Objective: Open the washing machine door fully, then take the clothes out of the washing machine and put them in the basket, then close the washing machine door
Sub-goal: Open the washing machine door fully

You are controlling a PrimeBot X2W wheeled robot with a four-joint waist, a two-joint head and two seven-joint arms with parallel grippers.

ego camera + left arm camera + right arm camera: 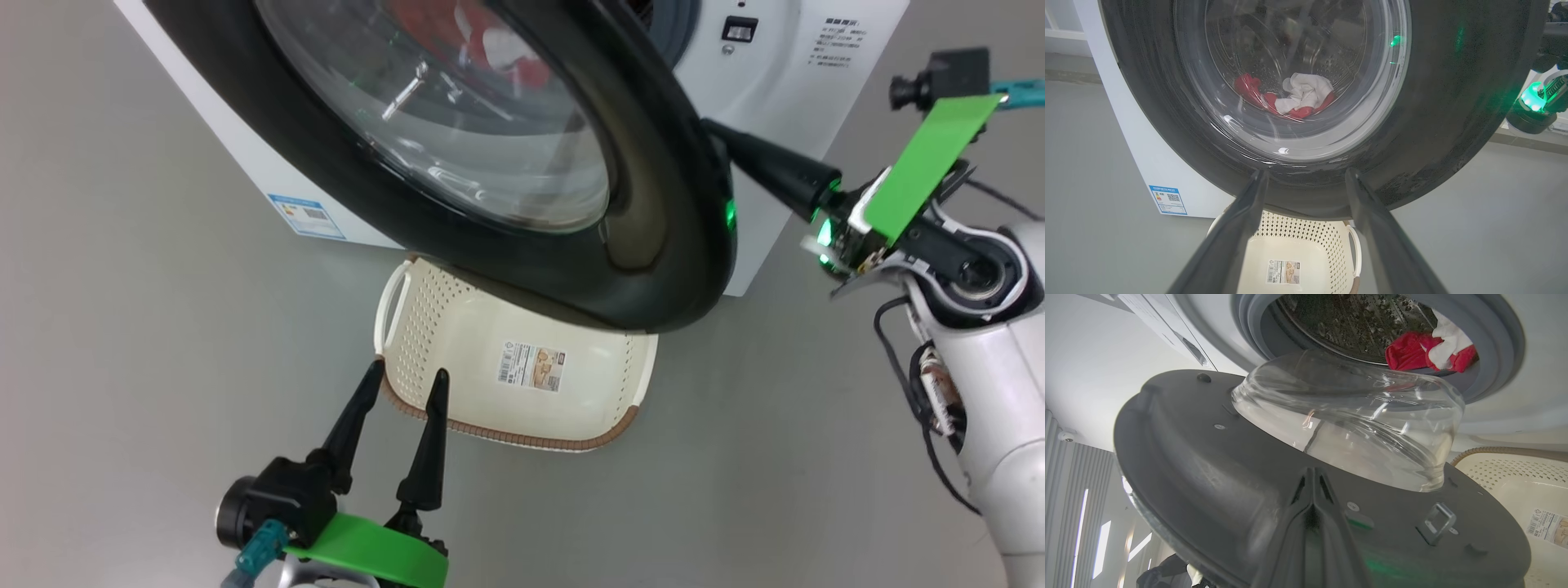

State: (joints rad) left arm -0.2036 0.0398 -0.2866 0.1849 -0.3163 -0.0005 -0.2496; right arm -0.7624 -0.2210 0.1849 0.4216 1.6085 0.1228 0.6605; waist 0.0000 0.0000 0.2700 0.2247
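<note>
Grey floor [122,327] around washing machine [784,90]; washing machine door [653,204] part-open off its front: rigid, probably heavy, push inner face; right end effector [1312,470] closed against it, left end effector [408,369] spread, empty; clothes [1294,98] inside machine: soft, light.

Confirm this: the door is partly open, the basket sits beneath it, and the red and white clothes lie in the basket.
Wrong on the clothes: they lie inside the washing machine, seen through the door in the left wrist view. The basket holds none.
</note>
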